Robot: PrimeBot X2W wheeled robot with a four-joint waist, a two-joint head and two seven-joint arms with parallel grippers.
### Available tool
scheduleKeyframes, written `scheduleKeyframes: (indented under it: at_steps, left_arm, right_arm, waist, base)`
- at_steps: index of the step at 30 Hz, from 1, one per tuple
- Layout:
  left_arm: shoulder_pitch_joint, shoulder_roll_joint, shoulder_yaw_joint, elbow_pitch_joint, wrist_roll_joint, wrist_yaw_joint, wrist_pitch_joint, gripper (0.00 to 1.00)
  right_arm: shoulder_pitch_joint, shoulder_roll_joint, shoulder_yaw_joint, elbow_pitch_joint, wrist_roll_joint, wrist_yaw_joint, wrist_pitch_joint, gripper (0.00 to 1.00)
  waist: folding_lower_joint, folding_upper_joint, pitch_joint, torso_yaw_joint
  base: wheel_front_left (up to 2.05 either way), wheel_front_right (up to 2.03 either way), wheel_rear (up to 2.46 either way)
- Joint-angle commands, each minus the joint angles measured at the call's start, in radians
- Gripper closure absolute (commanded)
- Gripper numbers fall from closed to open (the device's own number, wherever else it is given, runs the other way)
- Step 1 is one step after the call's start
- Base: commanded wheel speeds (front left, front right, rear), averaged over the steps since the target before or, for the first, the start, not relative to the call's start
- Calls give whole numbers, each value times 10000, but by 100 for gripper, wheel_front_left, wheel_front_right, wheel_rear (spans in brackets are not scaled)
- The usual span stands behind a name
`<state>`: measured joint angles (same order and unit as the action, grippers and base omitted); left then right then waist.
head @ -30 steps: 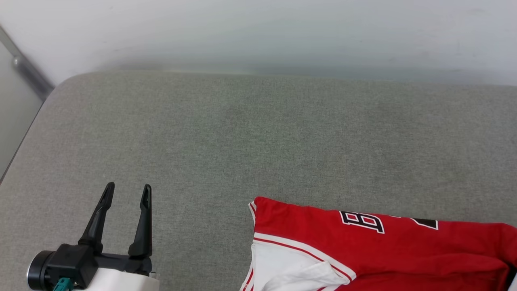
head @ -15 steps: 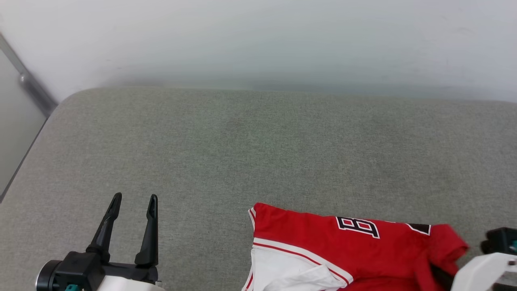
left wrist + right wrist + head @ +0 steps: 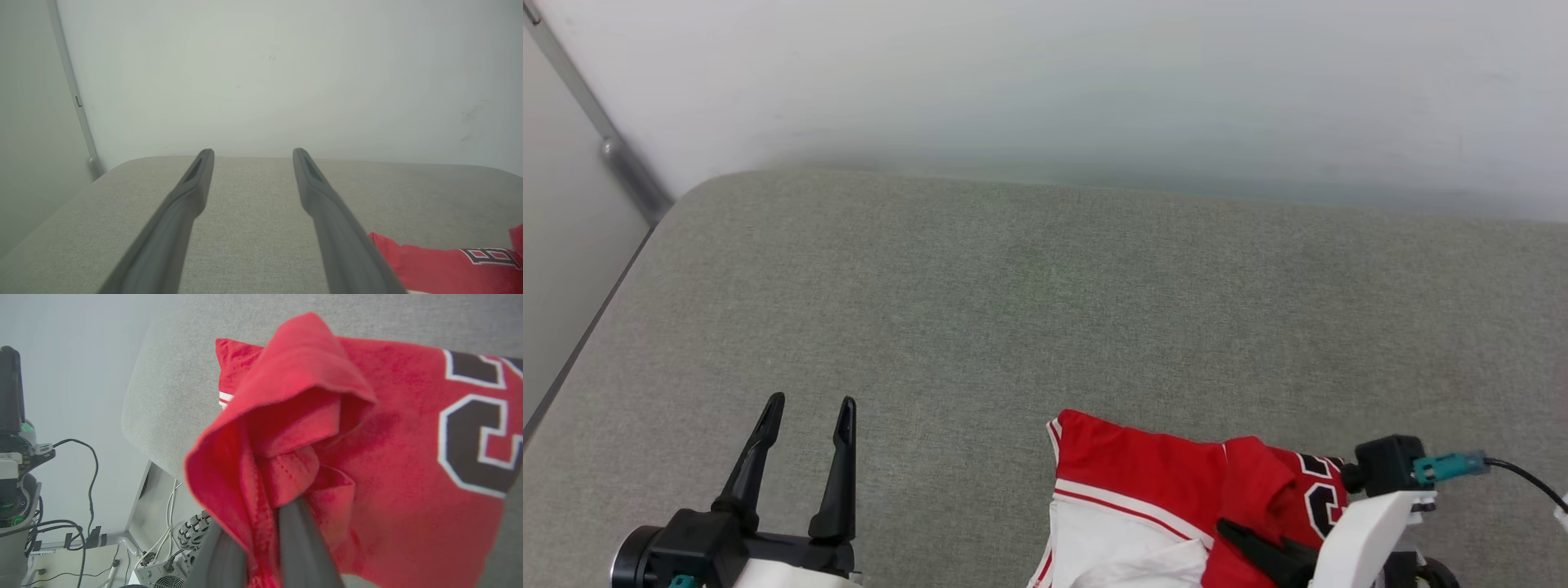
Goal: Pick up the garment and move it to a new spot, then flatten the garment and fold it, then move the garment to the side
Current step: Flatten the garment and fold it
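At 5 o'clock in the head view, the garment lies bunched on the grey bench. Its right part is gathered into a fold, and the right gripper has its fingers clamped on that fold. The right wrist view shows red cloth and a stitched hem pinched between them. At 7 o'clock the left gripper hovers with its fingers apart and empty, well clear of the shirt. The step in hand looks like folding the shirt's right part over onto the rest. To do it well, lift just the right end and leave the rest lying on the bench. Then travel left, over the rest of the shirt, and lower slowly so the cloth spreads rather than piles.
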<state>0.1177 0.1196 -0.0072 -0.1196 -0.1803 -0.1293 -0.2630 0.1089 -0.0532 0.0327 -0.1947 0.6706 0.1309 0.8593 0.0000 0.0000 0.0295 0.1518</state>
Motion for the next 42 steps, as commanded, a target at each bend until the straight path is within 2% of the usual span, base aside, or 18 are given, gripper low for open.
scheduleKeyframes:
  at_steps: [1,9,14,15,16,20,24,29,31,35,40,42]
  left_arm:
    - [-46,49,-20,14,-28,-17,-21,0]
    - [-169,145,-124,40,-77,-17,-21,0]
    - [-254,187,-238,-13,-165,-17,-21,0]
    - [-254,199,-229,2,-174,-17,-21,0]
    - [-253,209,-228,10,-188,-17,-21,0]
    - [-232,215,-247,54,-226,-17,-21,0]
    - [-309,319,-276,18,-84,-17,-21,0]
    - [-444,291,-126,-20,-136,-16,-21,0]
    - [-424,277,-109,-33,-125,-16,-21,0]
    - [-438,219,-120,-65,-163,-16,-21,0]
    - [-509,178,-117,-85,-157,-18,-21,0]
    - [-551,169,-136,-89,-152,-16,-21,0]
  right_arm:
    - [-223,47,212,152,275,-3,-166,100]
    - [-1246,43,1423,1890,1318,-2,-1315,100]
    - [-1815,38,1864,3071,1009,-2,-1838,100]
    - [-1947,40,1963,3240,864,-2,-1945,69]
    - [-2051,44,2038,3387,783,-2,-2089,0]
    - [-2312,43,2614,3629,959,-2,-2375,0]
    - [-2565,42,3302,3347,1212,-2,-2466,0]
    - [-2826,33,3305,2766,1046,-2,-2374,0]
    - [-3034,29,3073,2501,436,-3,-2402,0]
    - [-3350,-17,2401,2150,-1573,-2,-2569,0]
    - [-3814,-1204,2245,1692,-3593,-3,-3781,0]
    - [-3831,-1527,2083,1720,-3955,-3,-4420,0]
  waist:
    - [0,0,19,91]
    - [0,0,175,487]
    - [0,0,289,727]
    - [0,0,311,755]
    - [0,0,329,773]
    - [0,0,378,811]
    - [0,0,403,746]
    - [0,0,374,548]
    - [0,0,371,432]
    - [0,0,408,139]
    - [0,0,500,-260]
    - [0,0,538,-419]
  base:
    - [0,0,0]
    - [0,0,0]
    - [0,0,0]
    - [0,0,0]
    - [0,0,0]
    - [0,0,0]
    - [0,0,0]
    - [0,0,0]
    - [0,0,0]
    - [0,0,0]
    - [0,0,0]
    - [0,0,0]
